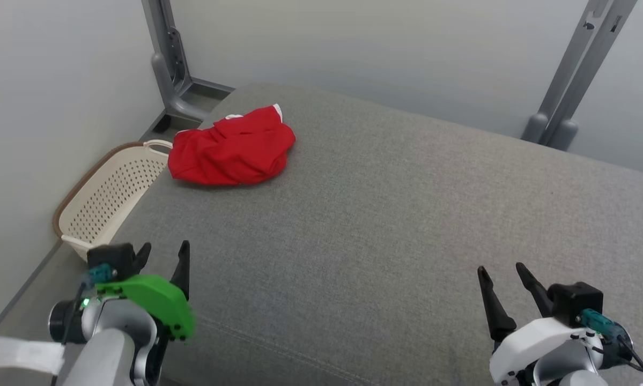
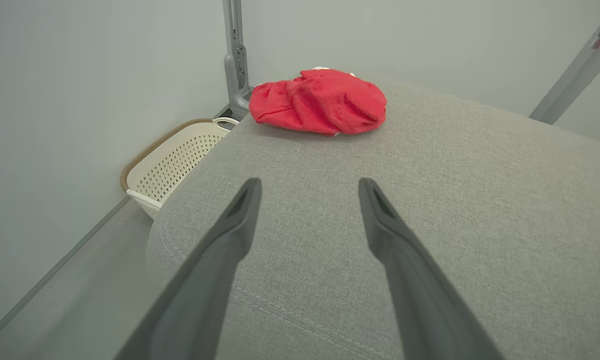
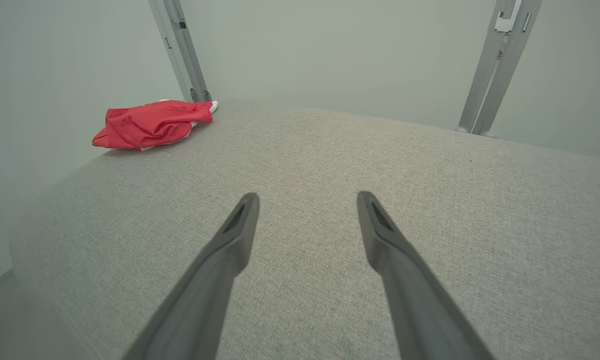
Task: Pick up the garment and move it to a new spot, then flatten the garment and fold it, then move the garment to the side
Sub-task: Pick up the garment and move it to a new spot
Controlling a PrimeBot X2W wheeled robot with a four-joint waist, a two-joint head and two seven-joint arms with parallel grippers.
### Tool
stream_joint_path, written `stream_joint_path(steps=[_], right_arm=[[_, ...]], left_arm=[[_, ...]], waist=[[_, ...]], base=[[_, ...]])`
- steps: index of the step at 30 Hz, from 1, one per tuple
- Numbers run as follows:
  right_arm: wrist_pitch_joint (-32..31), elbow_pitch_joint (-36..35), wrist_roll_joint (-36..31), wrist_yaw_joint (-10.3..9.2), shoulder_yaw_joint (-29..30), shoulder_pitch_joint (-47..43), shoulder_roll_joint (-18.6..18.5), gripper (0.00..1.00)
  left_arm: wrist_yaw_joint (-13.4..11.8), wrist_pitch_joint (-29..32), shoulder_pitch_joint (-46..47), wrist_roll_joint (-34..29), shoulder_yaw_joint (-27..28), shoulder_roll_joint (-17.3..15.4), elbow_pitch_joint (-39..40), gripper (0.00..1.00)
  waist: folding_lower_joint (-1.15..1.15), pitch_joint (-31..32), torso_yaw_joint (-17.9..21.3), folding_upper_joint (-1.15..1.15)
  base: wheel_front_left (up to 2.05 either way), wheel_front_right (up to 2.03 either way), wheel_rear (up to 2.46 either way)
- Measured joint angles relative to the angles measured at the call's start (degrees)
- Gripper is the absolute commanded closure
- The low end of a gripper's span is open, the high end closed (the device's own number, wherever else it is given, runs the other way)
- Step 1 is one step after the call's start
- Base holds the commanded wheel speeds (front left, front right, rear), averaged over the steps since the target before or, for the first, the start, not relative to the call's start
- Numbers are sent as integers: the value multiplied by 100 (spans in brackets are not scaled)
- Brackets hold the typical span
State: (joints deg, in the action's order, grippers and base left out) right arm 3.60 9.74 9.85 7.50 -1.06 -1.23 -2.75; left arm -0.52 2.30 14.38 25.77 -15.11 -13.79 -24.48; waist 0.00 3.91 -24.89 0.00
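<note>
Nearest, at the lower left of the head view: left gripper [image 1: 165, 245] under a green housing, dark fingers spread wide, gripping nothing, poised over the near left corner of the grey upholstered surface [image 1: 385, 225]. Same spread in the left wrist view, with bare grey fabric and a line of stitching between and below the two fingers. At the lower right, level with it and well apart from it: right gripper [image 1: 500, 268] under a white housing, likewise wide and empty, over the near right part of the fabric. Whether the tips touch the fabric: cannot tell. Farther out on the left, down beside the surface and against the pale wall [image 1: 42, 107]: cream perforated basket [image 1: 106, 198] with a brown rim, standing on the grey floor [image 1: 26, 300]. Beyond that, at the far left corner of the surface: red garment [image 1: 230, 147], crumpled into a low mound, a little white showing at its far edge, close to the left rim and well away from both grippers. Farthest back, against the wall: grey metal post [image 1: 174, 69] rising behind the garment, and slanted grey post [image 1: 578, 75] at the far right.
</note>
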Motion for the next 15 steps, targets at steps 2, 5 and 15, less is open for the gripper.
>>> stream_joint_path(steps=[2, 5, 15], right_arm=[[-152, -231, -108, 0, -56, 28, 0, 0], [-378, -580, -278, 0, -157, 95, 4, 0], [-982, -1510, -745, 0, -256, 283, 1, 0]], left_arm=[[-11, 148, 356, 86, 18, 87, -330, 0], [-56, 268, 880, 214, 115, 160, -799, 0], [130, 252, 2414, 335, 218, 232, -2045, 0]], waist=[[0, -138, 29, 0], [0, -379, 110, 0], [1, -1251, 440, 0]], base=[[0, 0, 0], [0, 0, 0], [0, 0, 0]])
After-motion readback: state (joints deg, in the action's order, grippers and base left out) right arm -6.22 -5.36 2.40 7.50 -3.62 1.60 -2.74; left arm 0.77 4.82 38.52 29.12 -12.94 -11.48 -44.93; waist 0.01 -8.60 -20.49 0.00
